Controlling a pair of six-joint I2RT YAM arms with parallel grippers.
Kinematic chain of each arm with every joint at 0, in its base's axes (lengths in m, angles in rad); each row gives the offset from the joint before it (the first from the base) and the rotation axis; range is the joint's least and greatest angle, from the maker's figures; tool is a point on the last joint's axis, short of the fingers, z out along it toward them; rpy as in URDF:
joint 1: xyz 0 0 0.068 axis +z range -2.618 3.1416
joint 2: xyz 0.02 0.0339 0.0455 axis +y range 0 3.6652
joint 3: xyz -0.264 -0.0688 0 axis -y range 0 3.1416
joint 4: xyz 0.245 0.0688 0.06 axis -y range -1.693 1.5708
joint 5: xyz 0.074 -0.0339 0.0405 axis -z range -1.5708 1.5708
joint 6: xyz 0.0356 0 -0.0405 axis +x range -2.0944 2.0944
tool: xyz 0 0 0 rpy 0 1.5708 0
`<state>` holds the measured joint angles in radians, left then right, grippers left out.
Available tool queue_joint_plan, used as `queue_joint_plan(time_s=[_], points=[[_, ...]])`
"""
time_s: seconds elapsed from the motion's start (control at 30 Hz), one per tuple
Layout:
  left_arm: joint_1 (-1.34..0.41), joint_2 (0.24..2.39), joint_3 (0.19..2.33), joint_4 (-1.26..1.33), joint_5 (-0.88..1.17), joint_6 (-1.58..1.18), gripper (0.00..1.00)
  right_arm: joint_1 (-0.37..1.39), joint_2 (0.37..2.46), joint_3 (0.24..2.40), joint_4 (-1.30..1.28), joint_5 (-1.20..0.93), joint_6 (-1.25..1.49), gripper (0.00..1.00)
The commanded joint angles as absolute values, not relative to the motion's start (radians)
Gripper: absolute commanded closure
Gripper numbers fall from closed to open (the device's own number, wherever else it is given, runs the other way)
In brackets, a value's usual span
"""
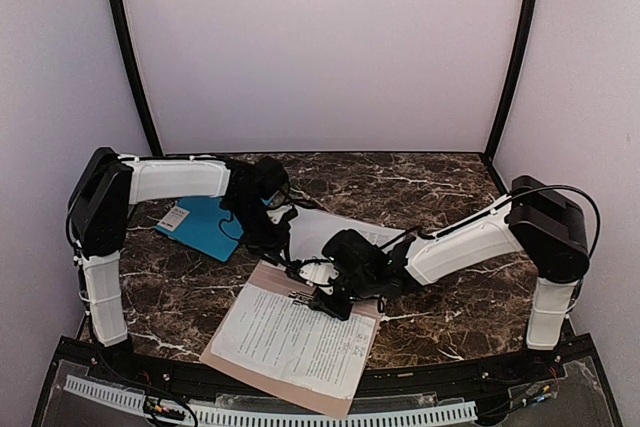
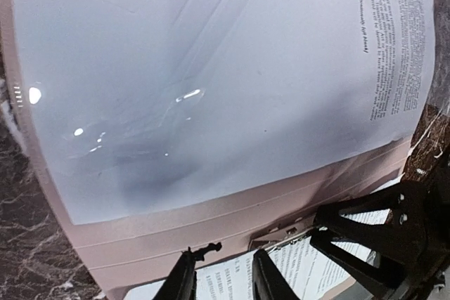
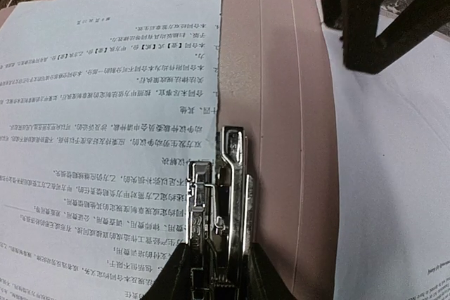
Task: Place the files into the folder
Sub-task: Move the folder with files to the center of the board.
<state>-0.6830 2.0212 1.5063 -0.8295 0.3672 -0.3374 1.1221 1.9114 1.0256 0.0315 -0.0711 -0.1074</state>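
Folder (image 3: 281, 103) open; files (image 3: 105, 103) inside, metal clip (image 3: 225, 187) at edge.

surface: dark marble table (image 1: 450, 325) | landmark: open tan folder (image 3: 281, 68), flat at the table's front middle, near corner over the front edge | blue folder (image 1: 205, 232), white label (image 1: 173, 217): behind-left of tan folder, flat, near
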Motion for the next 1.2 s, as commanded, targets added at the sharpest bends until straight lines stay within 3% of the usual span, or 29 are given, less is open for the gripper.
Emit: queue_joint_plan(time_s=[0.0, 0.13, 0.33, 0.43, 0.63, 0.87, 1.17], points=[[-0.668, 1.876, 1.44, -0.776, 0.28, -0.304, 0.7, 1.097, 1.921, 0.992, -0.241, -0.081, -0.198, 0.72], [-0.648, 1.821, 1.382, -0.733, 0.243, -0.317, 0.67, 1.069, 1.888, 0.995, -0.291, -0.063, -0.223, 0.62], [-0.643, 1.786, 1.305, -0.667, 0.2, -0.352, 0.59, 1.038, 1.801, 0.994, -0.296, -0.045, -0.2, 0.38], [-0.641, 1.792, 1.294, -0.63, 0.206, -0.366, 0.54, 1.035, 1.743, 0.988, -0.272, -0.033, -0.138, 0.21], [-0.64, 1.829, 1.291, -0.562, 0.24, -0.406, 0.45, 0.998, 1.643, 0.962, -0.31, 0.079, 0.104, 0.03], [-0.64, 1.848, 1.25, -0.529, 0.23, -0.419, 0.37, 0.9, 1.607, 0.942, -0.472, 0.174, 0.378, 0.01], [-0.64, 1.861, 1.215, -0.459, 0.249, -0.427, 0.33, 0.728, 1.553, 0.841, -0.456, 0.085, 0.524, 0.01]])
